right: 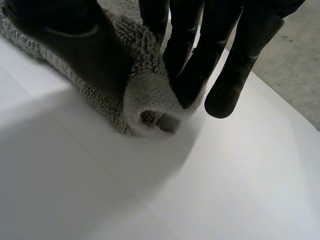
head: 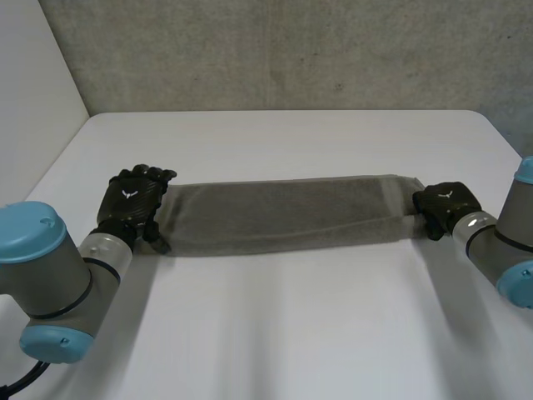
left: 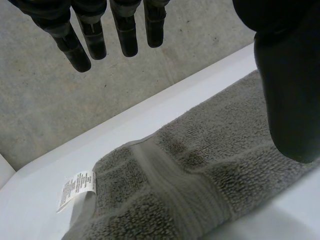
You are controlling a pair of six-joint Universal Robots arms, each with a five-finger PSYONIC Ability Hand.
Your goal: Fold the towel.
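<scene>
Lying in a long, grey, folded strip, the towel (head: 283, 215) stretches across the middle of the white table (head: 291, 325). At the towel's right end, the right hand (head: 445, 207) pinches the bunched cloth between thumb and fingers. At the towel's left end, the left hand (head: 133, 200) is released, its fingers straight above the cloth near the white label (left: 77, 189).

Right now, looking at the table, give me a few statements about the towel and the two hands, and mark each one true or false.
1. The towel lies as a long strip across the table. True.
2. The right hand is clear of the towel. False: it pinches the towel's end between thumb and fingers.
3. The left hand has its fingers straight. True.
4. The label sits at the right hand's end. False: it is at the left hand's end.
</scene>
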